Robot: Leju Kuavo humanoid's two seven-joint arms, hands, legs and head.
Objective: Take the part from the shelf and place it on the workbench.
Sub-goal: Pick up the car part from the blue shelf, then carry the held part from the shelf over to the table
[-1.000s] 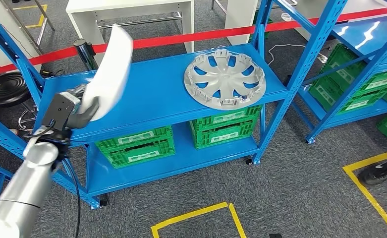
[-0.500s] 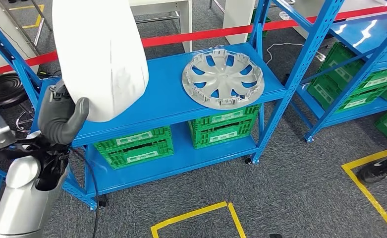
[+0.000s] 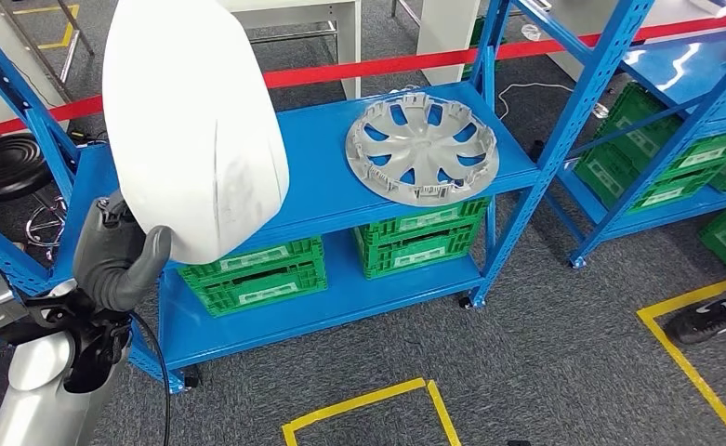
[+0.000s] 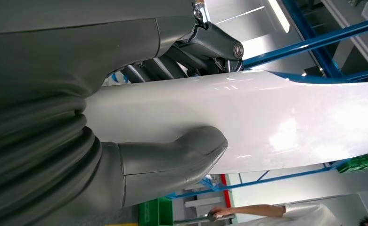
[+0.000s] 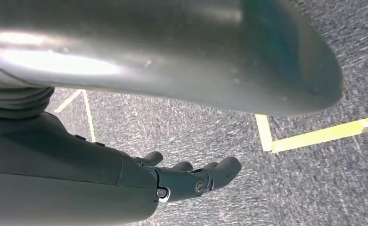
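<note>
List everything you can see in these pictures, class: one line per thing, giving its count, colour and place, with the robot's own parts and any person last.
White part: one, white, lifted in front of the shelf.
Wheel cover: one, silver, on the shelf's top deck.
Shelf: one nearest, blue; another blue rack to its right.
Crates: four green ones on the nearest shelf's lower deck; more green ones in the right rack.
Barrier tape: one, red, behind the shelf.
Floor tape: yellow, on grey carpet.
Stool: one, black, far left.
Left hand: grey, grips the white part.
Right hand: dark grey, holds nothing, above the carpet.
Person: an arm, in the left wrist view.
</note>
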